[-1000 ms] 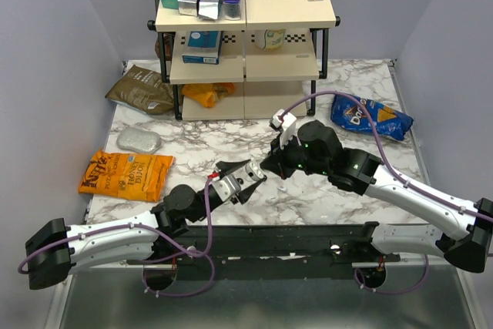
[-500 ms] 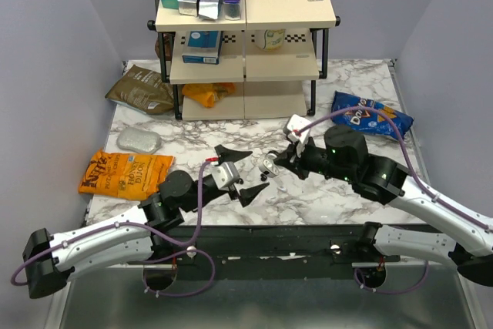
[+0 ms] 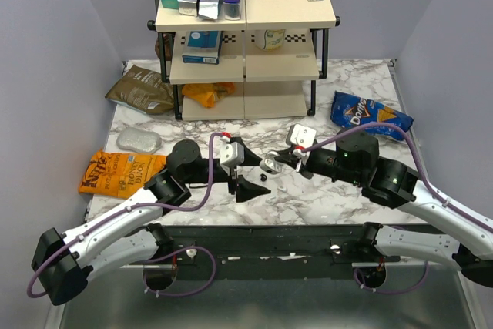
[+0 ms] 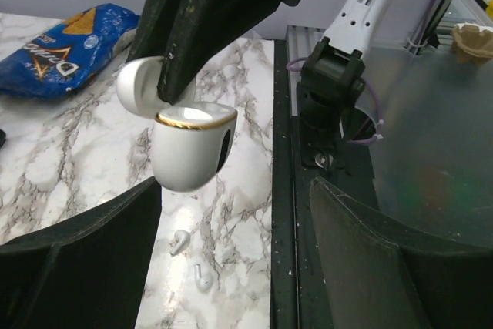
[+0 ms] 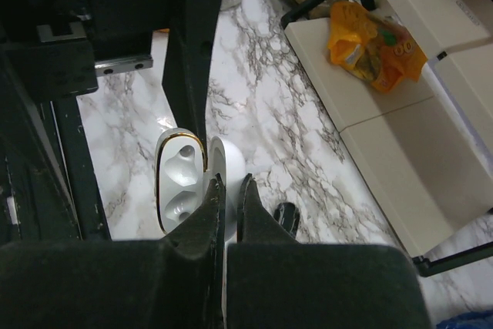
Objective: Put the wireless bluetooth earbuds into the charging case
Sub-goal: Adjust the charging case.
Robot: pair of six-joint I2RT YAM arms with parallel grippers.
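The charging case (image 5: 179, 182) is white with a gold rim, open, both sockets empty. My right gripper (image 5: 231, 182) is shut on its lid and holds it above the marble; the case also shows in the top view (image 3: 269, 164) and the left wrist view (image 4: 189, 152). Two tiny white stemmed earbuds (image 4: 179, 243) (image 4: 202, 276) lie on the marble below the case, near the table's front edge. My left gripper (image 3: 245, 169) is wide open and empty, just left of the case, and its fingers frame the earbuds in the left wrist view (image 4: 235, 186).
A small black glossy oval thing (image 5: 286, 217) lies on the marble beside the case, a dark dot in the top view (image 3: 264, 177). A shelf rack (image 3: 246, 44) stands behind. Snack bags lie at left (image 3: 127, 173) and right (image 3: 371, 117). A silver pouch (image 3: 139, 140) lies at left.
My left gripper opened wide and rose a little. My right gripper moved right with the case still in it.
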